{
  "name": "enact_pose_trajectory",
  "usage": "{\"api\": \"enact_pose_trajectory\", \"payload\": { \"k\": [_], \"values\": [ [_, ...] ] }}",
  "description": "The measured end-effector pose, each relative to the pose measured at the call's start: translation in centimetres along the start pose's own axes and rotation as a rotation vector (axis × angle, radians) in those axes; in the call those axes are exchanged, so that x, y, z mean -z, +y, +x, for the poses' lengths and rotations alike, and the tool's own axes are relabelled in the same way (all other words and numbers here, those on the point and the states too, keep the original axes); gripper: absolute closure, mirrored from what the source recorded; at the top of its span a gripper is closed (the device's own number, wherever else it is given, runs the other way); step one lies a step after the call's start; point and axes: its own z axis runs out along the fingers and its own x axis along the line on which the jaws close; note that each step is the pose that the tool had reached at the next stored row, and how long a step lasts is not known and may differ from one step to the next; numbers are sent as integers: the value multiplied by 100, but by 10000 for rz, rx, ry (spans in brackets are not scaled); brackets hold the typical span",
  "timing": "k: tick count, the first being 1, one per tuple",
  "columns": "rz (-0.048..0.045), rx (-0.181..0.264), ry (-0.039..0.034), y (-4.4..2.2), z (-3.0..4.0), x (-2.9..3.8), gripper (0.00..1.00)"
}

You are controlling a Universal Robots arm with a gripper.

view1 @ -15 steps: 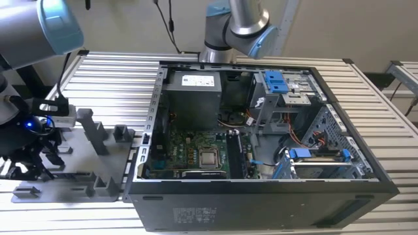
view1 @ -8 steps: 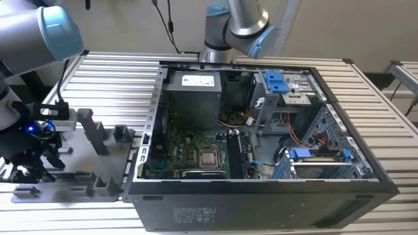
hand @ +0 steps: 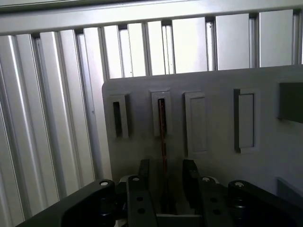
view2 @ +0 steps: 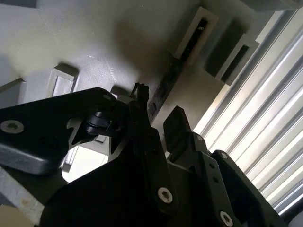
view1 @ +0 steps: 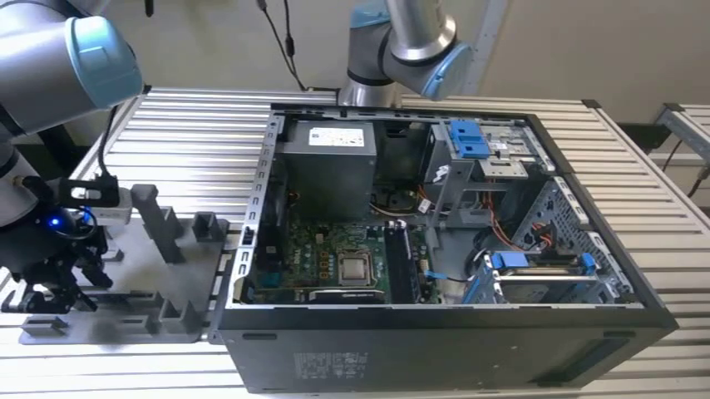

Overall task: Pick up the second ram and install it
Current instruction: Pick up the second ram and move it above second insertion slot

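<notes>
1. Gripper hovered over the grey holder plate, which lay low on the exterior view's left beside the open computer case. Its jaws were spread and holding nothing.
2. Straight between the two fingers stood the second ram, edge-on in a slot, with a gap on each side. Its long axis ran away from the tool.
3. Its near end was lost behind the tool's body, and dark chips could be made out.
</notes>
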Motion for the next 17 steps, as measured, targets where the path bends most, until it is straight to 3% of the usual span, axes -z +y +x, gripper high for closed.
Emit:
{"api": "enact_pose_trajectory", "payload": {
  "k": [14,17],
  "values": [
    [20,1,-3,1,-2,-16,60],
    [22,1,-4,1,-2,-16,79]
  ]
}}
